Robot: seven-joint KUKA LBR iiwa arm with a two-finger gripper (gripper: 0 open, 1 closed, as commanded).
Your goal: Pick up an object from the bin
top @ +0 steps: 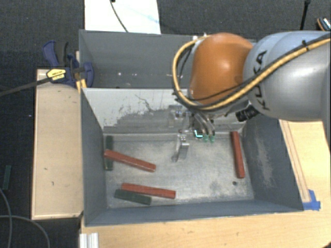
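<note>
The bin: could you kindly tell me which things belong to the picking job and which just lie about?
Job: gripper, over bare floor; bin; nearest red stick, a likely pick.
Lying about: right red stick; front red stick; front dark stick; left dark stick.

**Q:** so where's the cam sitting on this rig?

**A:** just the one, mounted above the bin [129, 61]. It looks down but is tipped a bit, so you see way more of the far wall than the near one. It's near enough that the whole bin floor fits in, plus some surround. The arm [289, 76] pokes in from the right edge, big in the upper right corner.
</note>
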